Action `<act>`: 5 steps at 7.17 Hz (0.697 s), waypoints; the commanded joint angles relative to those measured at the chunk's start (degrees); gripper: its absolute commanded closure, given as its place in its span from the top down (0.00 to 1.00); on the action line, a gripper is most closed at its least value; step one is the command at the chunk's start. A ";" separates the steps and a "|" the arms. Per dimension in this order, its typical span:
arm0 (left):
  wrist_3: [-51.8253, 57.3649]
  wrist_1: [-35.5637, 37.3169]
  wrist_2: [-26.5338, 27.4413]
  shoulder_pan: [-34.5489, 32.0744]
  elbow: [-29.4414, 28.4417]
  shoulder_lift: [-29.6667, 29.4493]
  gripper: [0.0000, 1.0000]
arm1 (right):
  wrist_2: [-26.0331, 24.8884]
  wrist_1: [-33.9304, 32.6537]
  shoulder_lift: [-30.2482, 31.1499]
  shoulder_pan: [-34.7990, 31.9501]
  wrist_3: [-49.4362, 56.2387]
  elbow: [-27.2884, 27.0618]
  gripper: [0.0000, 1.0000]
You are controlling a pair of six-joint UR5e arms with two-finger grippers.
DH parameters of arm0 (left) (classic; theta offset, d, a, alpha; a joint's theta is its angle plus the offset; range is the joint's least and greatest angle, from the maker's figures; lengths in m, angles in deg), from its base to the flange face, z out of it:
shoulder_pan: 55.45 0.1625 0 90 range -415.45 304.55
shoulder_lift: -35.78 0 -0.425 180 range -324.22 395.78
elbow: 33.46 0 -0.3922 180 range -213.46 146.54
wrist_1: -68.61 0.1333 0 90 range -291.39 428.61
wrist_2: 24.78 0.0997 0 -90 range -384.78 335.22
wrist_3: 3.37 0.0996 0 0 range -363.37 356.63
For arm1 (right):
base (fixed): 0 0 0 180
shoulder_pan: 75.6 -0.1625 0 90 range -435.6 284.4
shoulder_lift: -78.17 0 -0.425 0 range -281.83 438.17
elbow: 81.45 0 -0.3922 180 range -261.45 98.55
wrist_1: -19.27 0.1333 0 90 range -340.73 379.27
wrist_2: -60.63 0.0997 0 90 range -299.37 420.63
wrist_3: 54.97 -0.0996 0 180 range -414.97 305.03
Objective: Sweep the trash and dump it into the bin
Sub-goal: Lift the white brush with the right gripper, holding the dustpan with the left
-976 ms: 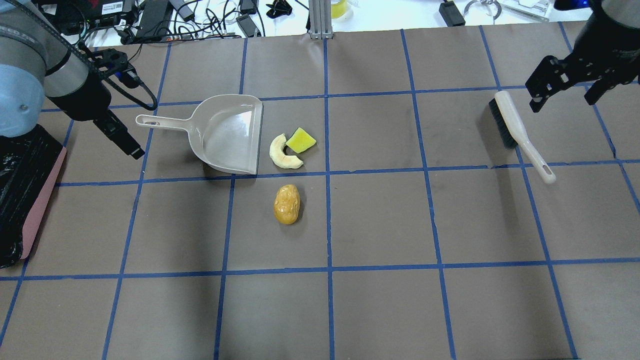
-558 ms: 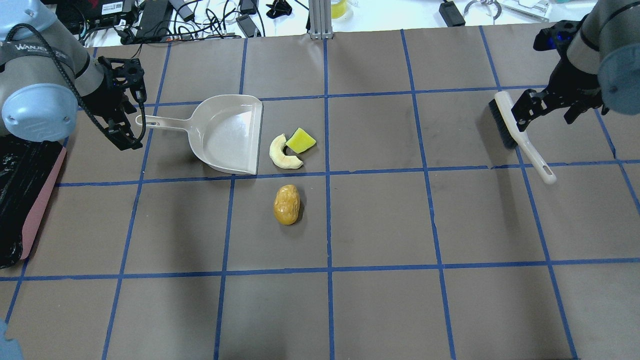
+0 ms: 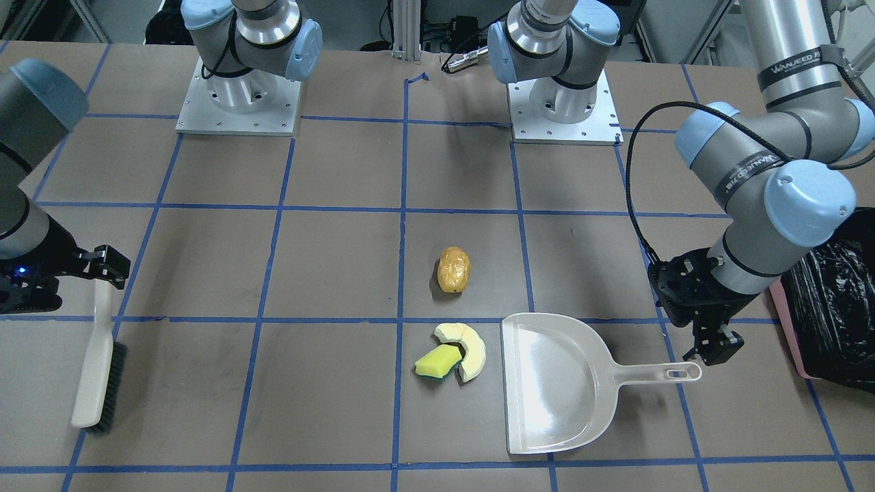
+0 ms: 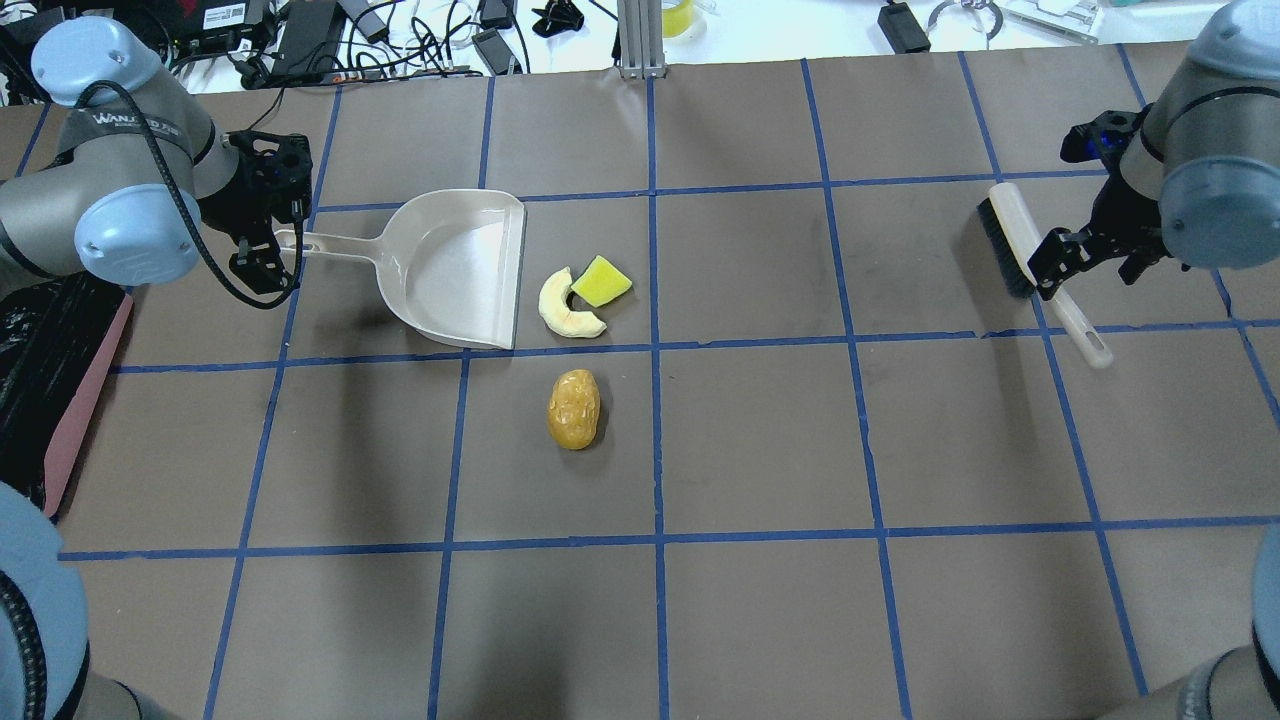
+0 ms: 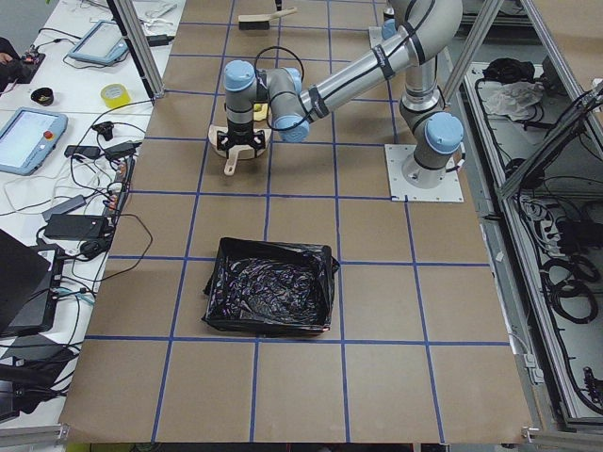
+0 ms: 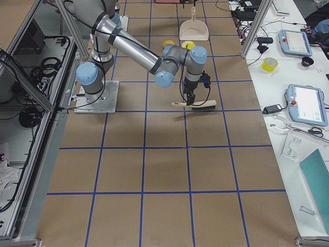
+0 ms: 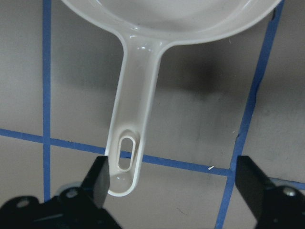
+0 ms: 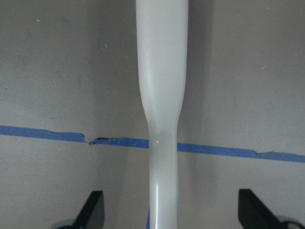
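Note:
The trash lies mid-table: an orange-yellow lump (image 4: 574, 408), a cream wedge (image 4: 566, 305) and a yellow sponge piece (image 4: 601, 281) touching the wedge, just right of the beige dustpan (image 4: 450, 265). My left gripper (image 7: 176, 186) is open, low over the end of the dustpan's handle (image 7: 128, 143), which lies near one finger. My right gripper (image 8: 167, 212) is open and is above the handle (image 8: 162, 95) of the white brush (image 4: 1040, 270). The black-lined pink bin (image 4: 40, 390) stands at the left edge.
Blue tape lines grid the brown table (image 4: 760, 450). Cables and devices lie beyond the far edge (image 4: 400, 30). The two arm bases (image 3: 239, 96) stand at the robot's side of the table.
Both arms have come down. The left gripper moved right onto the end of the dustpan handle. The right gripper moved down and toward the near edge, over the brush handle. The trash has not moved.

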 commanded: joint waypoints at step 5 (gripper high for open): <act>7.64 0.95 1.57 -0.14 -3.42 -4.23 0.94 | -0.15 -0.36 -2.83 0.57 1.90 -1.26 0.54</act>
